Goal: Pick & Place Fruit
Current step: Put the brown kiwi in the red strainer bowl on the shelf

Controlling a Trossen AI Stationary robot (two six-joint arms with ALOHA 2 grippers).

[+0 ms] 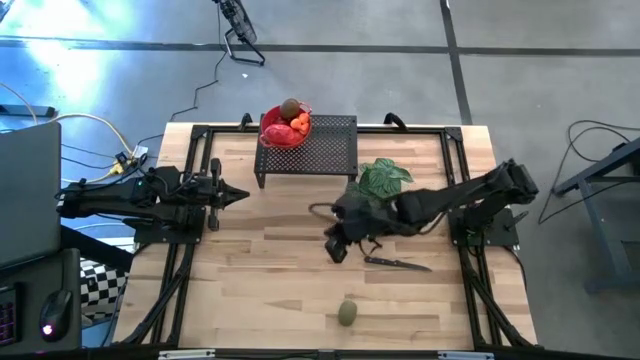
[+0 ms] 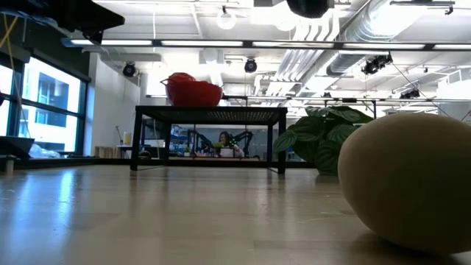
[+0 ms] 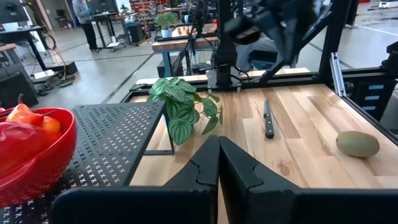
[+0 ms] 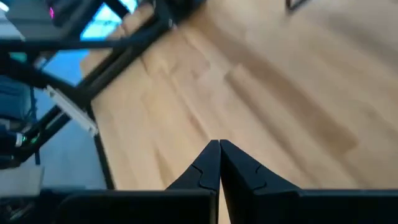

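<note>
The left gripper [image 3: 218, 163] is at the left edge of the light wooden slatted table [image 1: 260, 290], its two dark fingers pressed together with nothing between them. The right gripper [image 4: 219, 163] is out over the middle of the table, raised above the boards, its fingers likewise closed together and empty.

A black perforated metal stand [image 1: 325, 148] occupies the far centre of the table. A red plastic bowl [image 1: 283, 131] sits on the left end of this stand. The bowl contains several pieces of fruit: a brown oval piece [image 1: 290, 108] at the far side, and orange and red pieces [image 1: 299, 124] beside it. The separate pieces inside the bowl cannot be counted reliably.

One olive-green oval fruit [image 1: 347, 313] lies on the bare table near the front edge, well apart from the bowl and from both grippers.

A green leafy plant [image 1: 384, 177] stands just beside the right end of the stand. A black-handled knife [image 1: 397, 264] lies flat on the table, near the right gripper, between the plant and the olive-green fruit.
</note>
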